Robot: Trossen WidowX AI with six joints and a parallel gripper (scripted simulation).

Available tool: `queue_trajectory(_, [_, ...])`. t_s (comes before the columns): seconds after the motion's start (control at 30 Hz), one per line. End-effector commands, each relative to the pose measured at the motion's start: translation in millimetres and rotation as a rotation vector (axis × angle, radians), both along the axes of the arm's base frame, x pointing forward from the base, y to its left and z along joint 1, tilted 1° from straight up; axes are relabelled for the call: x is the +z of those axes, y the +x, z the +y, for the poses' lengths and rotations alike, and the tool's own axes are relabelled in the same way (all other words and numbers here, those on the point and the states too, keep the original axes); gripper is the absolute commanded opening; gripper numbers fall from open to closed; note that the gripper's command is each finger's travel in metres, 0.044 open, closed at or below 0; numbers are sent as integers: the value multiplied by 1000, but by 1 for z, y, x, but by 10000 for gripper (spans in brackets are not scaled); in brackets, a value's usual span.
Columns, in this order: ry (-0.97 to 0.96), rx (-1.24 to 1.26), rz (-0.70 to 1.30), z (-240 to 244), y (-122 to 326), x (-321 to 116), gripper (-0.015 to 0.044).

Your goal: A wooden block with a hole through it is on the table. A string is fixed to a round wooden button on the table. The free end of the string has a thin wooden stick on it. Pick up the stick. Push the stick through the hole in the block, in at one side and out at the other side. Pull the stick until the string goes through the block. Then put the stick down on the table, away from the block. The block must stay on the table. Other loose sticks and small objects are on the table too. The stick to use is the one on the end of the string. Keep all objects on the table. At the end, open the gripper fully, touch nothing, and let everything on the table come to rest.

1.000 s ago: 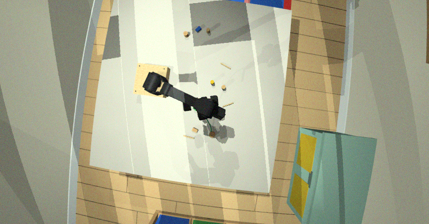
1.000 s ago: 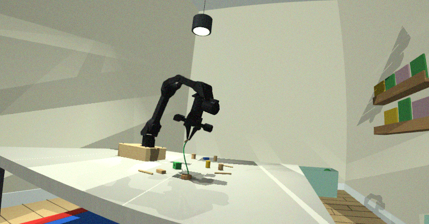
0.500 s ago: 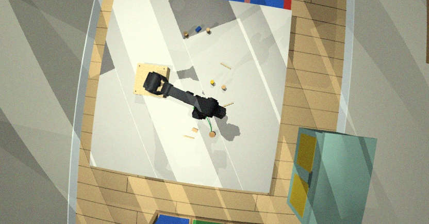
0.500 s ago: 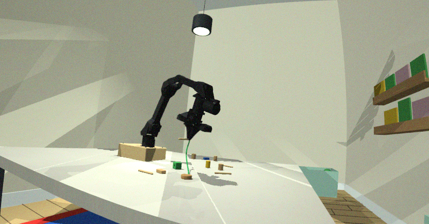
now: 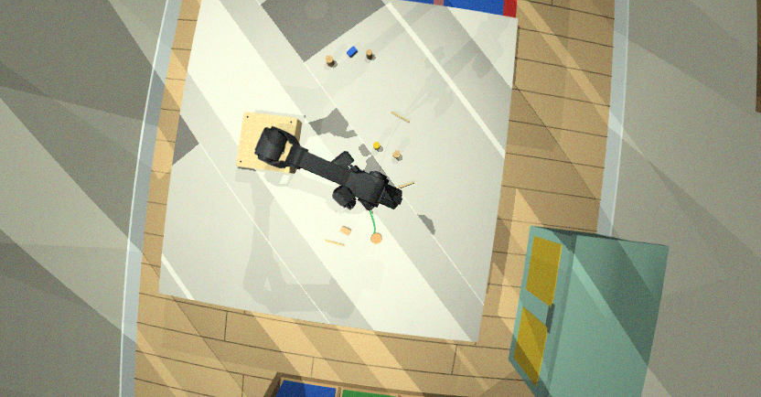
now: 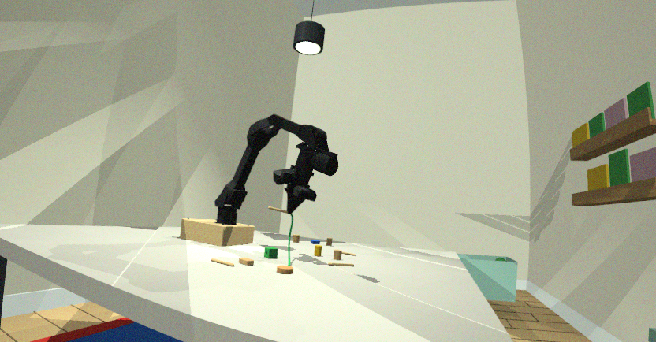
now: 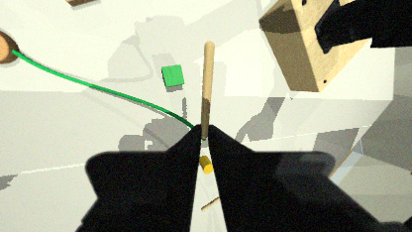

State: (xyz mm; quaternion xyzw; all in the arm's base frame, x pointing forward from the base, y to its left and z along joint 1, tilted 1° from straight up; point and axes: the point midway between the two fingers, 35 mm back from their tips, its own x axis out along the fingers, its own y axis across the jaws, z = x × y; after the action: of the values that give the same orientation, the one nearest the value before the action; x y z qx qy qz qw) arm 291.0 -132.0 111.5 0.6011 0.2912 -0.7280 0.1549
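My gripper (image 6: 289, 212) (image 7: 204, 128) is shut on the wooden stick (image 6: 276, 209) (image 7: 208, 79) near its string end and holds it well above the table. The stick's free end points out from the fingertips, roughly level. The green string (image 5: 374, 221) (image 6: 289, 241) (image 7: 109, 93) hangs from the fingertips down to the round wooden button (image 5: 376, 238) (image 6: 285, 270) (image 7: 5, 49) on the table. The green block (image 6: 270, 252) (image 7: 172, 75) stands on the table, with a dark hole faintly visible in the exterior view. The arm hides it in the top view. The string runs outside the block.
A small wooden block (image 5: 346, 230) (image 6: 246, 262) and a loose stick (image 5: 334, 242) (image 6: 221, 262) lie near the button. A yellow cylinder (image 5: 376, 144) (image 6: 318, 250), a wooden cylinder (image 5: 396, 155) (image 6: 337, 254) and two loose sticks lie beyond. A blue block (image 5: 351, 51) and two wooden cylinders are farther off.
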Motion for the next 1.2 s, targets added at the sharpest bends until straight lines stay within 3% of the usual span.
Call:
queue_trajectory(0.0, [-35,-122,24,0,0,0,0])
queue_trajectory(0.83, [-256,-931,129,3,2,1,0])
queue_trajectory(1.03, [-263,-947,131,3,2,1,0])
queue_trajectory(1.17, [-271,-829,109,5,8,1,0])
